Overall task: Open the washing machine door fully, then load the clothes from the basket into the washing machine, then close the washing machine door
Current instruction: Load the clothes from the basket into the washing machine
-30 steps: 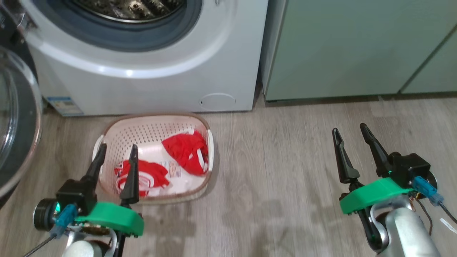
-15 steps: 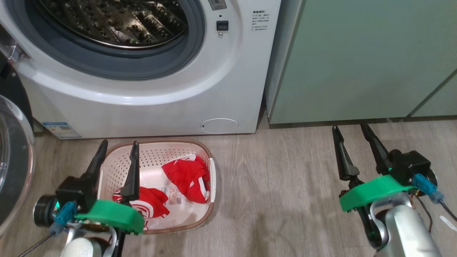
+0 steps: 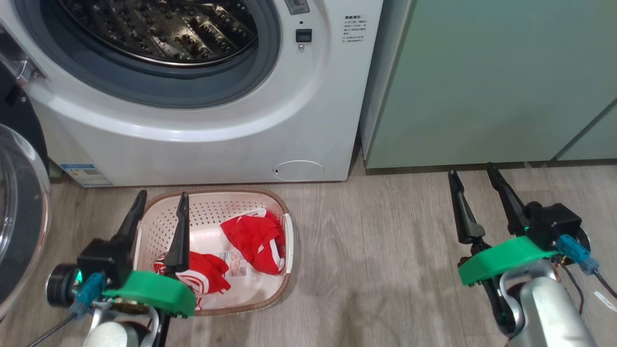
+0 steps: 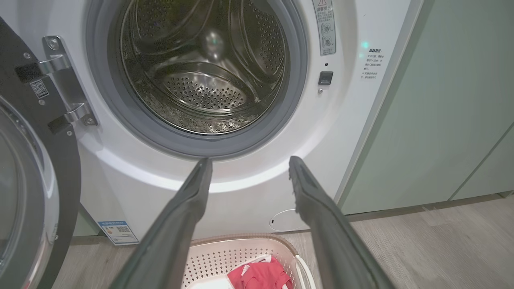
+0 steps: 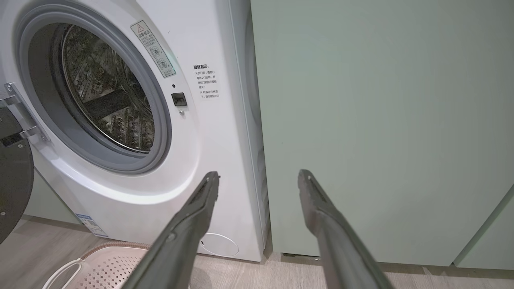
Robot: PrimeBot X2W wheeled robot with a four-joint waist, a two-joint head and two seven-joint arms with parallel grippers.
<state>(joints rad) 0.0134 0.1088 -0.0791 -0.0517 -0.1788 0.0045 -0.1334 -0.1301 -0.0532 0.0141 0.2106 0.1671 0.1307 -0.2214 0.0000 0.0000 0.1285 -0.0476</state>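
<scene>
Low on the wood-grain floor (image 3: pixel 376 250), just in front of the washing machine (image 3: pixel 193 144), sits the basket (image 3: pixel 217 212). We see the clothes lying inside it. One red garment with white trim (image 3: pixel 253 241) is bunched against the basket's right wall. The other red garment (image 3: pixel 207 277) lies at the near left, and a paper label (image 3: pixel 234 264) on the basket floor shows between the two.

Our left hand (image 3: pixel 162 194) hangs over the near left end of the basket. Its two dark fingers are spread apart with nothing between them, and they point toward the machine. Our right hand (image 3: pixel 471 169) is well off to the right, above bare floor in front of the pale green cabinets (image 3: pixel 482 82). Its fingers are also spread wide and hold nothing.

The washing machine door (image 3: pixel 21 226) stands swung open at the far left, hanging from a metal hinge (image 4: pixel 64 84), with its clear glass bowl and black rim at the edge of the head view. The round opening shows the perforated steel drum (image 3: pixel 164 29), ringed by a grey gasket (image 3: pixel 144 89). Below the opening, a round filter cap (image 3: pixel 299 170) sits at the machine's lower right and a blue sticker (image 3: pixel 87 174) at its lower left.
</scene>
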